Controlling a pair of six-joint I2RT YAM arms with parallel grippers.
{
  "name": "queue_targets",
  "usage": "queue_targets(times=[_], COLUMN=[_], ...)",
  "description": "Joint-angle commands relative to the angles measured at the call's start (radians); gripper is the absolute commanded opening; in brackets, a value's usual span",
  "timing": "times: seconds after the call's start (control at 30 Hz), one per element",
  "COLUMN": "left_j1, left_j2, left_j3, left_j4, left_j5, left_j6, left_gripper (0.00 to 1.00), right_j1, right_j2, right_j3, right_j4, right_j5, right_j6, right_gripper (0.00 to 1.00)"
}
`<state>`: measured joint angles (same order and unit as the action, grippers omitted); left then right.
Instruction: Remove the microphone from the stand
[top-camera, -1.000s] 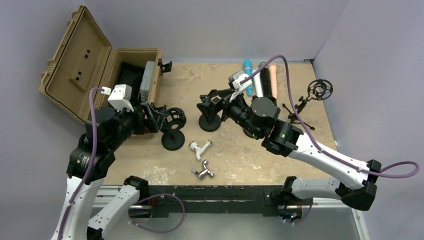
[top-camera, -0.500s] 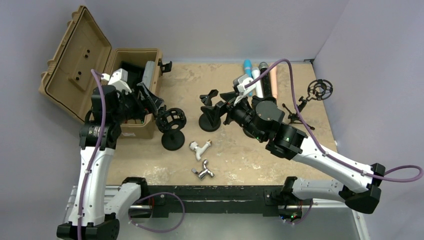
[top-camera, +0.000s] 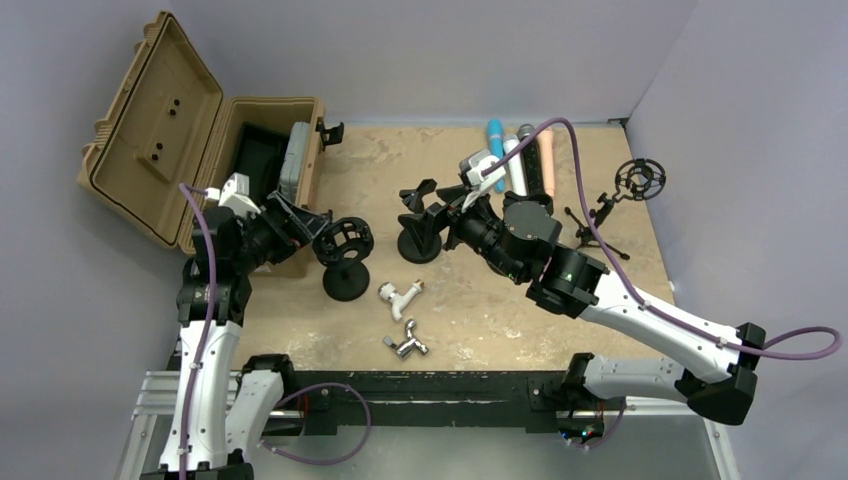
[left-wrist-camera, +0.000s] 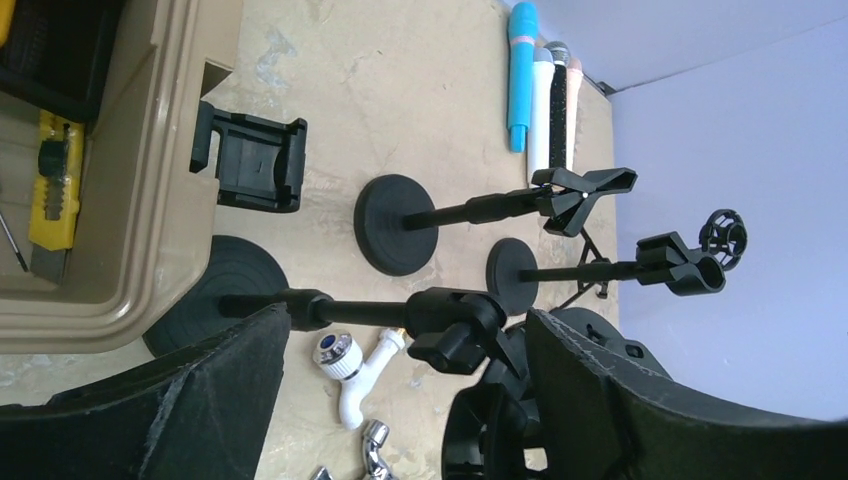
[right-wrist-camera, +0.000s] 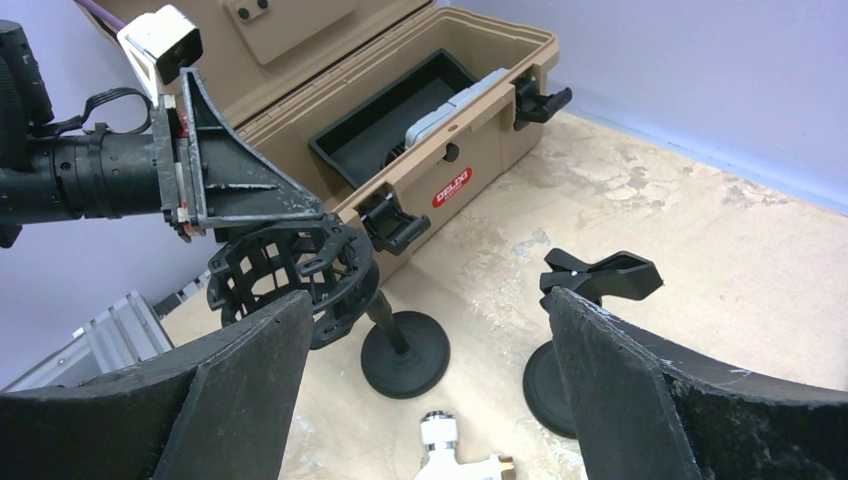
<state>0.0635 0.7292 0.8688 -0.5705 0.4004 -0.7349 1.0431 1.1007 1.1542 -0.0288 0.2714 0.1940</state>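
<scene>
**A:** Mic off the stand yet?

**B:** I judge it done. The microphones (top-camera: 520, 155) lie flat side by side at the table's (top-camera: 400, 150) far edge, right of middle. No holder I can see has one in it.

**A:** Which holders did you check?

**B:** The shock-mount stand (top-camera: 345, 242) by the left edge has a bare cage. The clip stand (top-camera: 418, 240) mid-table has a bare clip. A third stand (left-wrist-camera: 512, 270) shows clearly in my left wrist view, and it is bare too.

**A:** Fingers?

**B:** My left gripper (top-camera: 305, 225) is spread and straddles the shock-mount stand's neck, with no pinch that I can make out. My right gripper (right-wrist-camera: 425, 300) is spread wide and carries nothing.

**A:** What's left?

**B:** Probably closing my left gripper at the shock-mount stand.

**A:** Clutter?

**B:** An open tan case (top-camera: 300, 110) sits at the far left corner, just beside my left arm. A small tripod (top-camera: 625, 190) stands at the right edge. Two pipe fittings (top-camera: 400, 298) lie toward the near edge. The shock-mount stand and the clip stand crowd both grippers, so a careless pull could tip one.
</scene>
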Motion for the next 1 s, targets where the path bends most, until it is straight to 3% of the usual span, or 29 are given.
queue_targets(times=[0.0,0.47,0.97], left_j1=[0.007,0.006,0.006], left_j2=[-0.005,-0.032,-0.057], left_j3=[-0.043,-0.194,-0.337], left_j4=[0.074,0.049,0.066], left_j5=[0.022,-0.03,-0.088], left_j6=[-0.02,0.044,0.071], left_gripper=[0.84,0.64,0.6], right_j1=[-0.002,-0.002,-0.001], right_j2=[-0.003,0.019,0.034], right_j3=[0.011,-0.005,-0.041], right_j4=[0.053,0.077,0.113], right_j5=[-0.001,-0.03,-0.042], right_j6=[0.008,0.022,0.023], right_gripper=[0.86,0.86,0.86])
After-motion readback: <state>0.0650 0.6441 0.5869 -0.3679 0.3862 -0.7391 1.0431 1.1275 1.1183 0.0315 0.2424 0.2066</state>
